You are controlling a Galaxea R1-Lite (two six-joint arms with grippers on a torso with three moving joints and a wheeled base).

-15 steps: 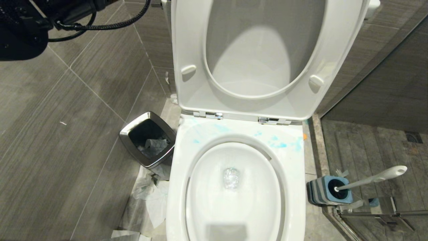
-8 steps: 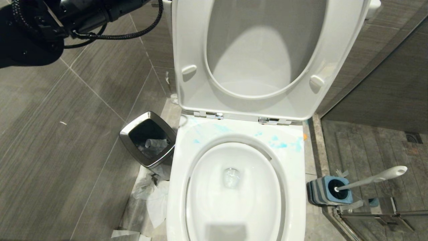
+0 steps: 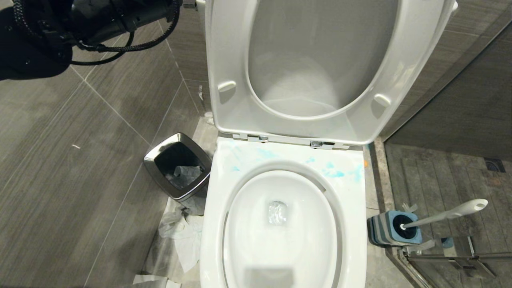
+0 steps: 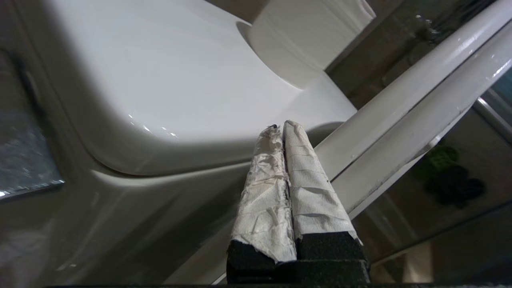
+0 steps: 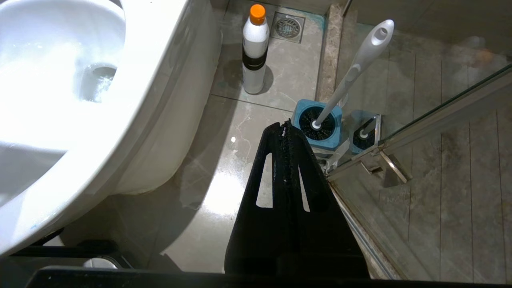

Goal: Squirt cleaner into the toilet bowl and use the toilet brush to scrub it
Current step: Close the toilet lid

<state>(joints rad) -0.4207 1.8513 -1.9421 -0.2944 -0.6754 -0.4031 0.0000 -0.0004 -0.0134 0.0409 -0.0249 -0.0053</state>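
The toilet bowl (image 3: pixel 212 208) stands open, its white seat and lid (image 3: pixel 232 60) raised, with blue smears on the back of its rim. My left arm (image 3: pixel 120 16) reaches in at the upper left beside the lid. In the left wrist view my left gripper (image 4: pixel 280 127), its fingers wrapped in white, is shut and empty, right by the lid's edge (image 4: pixel 400 116). The cleaner (image 5: pixel 255 52) stands on the floor beside the bowl (image 5: pixel 152 60). The toilet brush (image 5: pixel 356 68) sits in its blue holder (image 5: pixel 318 128). My right gripper (image 5: pixel 284 125) hangs shut and empty, short of that holder.
A steel-rimmed trash bin (image 3: pixel 178 166) stands left of the toilet, with crumpled paper (image 3: pixel 180 236) on the floor in front of it. A glass shower door and its metal rail (image 5: pixel 400 140) run right of the brush holder (image 3: pixel 394 228). A floor drain (image 5: pixel 288 26) lies behind the bottle.
My left arm has moved right toward the raised lid. The seat and lid have tipped slightly forward. The right arm has stayed still.
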